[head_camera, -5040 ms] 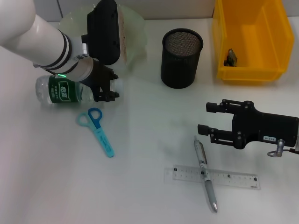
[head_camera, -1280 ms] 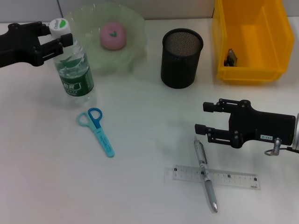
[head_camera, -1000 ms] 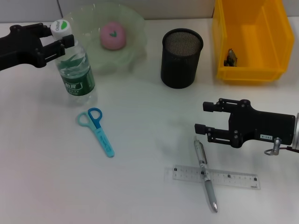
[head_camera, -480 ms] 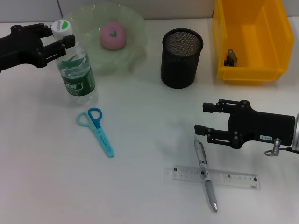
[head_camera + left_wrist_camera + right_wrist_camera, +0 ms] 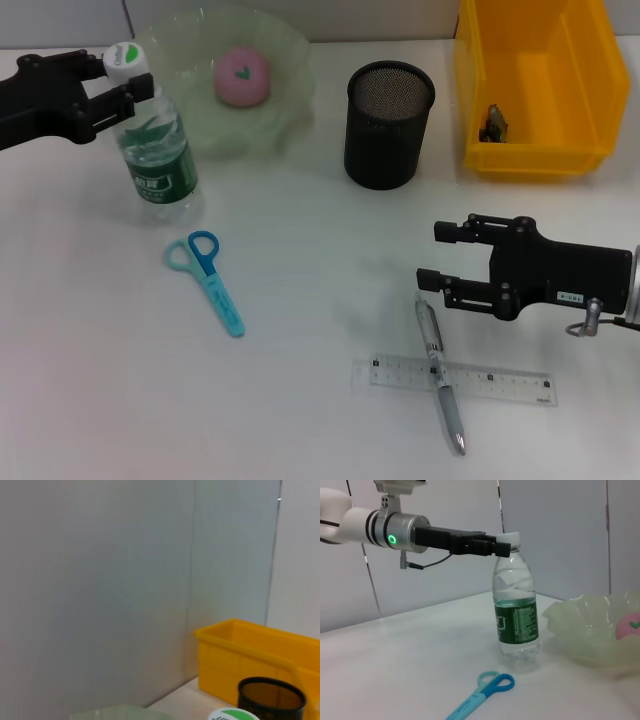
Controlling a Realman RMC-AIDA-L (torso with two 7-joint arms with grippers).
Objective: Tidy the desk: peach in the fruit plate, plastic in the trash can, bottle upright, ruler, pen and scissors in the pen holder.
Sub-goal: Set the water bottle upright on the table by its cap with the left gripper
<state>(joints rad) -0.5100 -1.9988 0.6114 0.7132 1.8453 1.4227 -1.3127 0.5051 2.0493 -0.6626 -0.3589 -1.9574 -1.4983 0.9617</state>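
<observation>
The clear bottle point(image 5: 157, 150) with a green label stands on the desk at the left, leaning slightly; it also shows upright in the right wrist view point(image 5: 516, 615). My left gripper point(image 5: 118, 82) is shut on its neck just under the white cap point(image 5: 234, 714), and shows as black fingers point(image 5: 490, 547) at the cap. The pink peach point(image 5: 241, 77) lies in the pale green fruit plate point(image 5: 290, 50). Blue scissors point(image 5: 205, 280) lie in front of the bottle. The silver pen point(image 5: 440, 375) lies across the clear ruler point(image 5: 500, 383). My right gripper point(image 5: 440, 256) hovers open just behind the pen.
The black mesh pen holder point(image 5: 389, 125) stands at the middle back. The yellow trash can point(image 5: 535, 150) is at the back right with a small dark object point(image 5: 494, 124) inside it.
The left gripper and the bottle top have moved up, and the bottle has gone from lying on its side to standing upright. The right arm has barely moved.
</observation>
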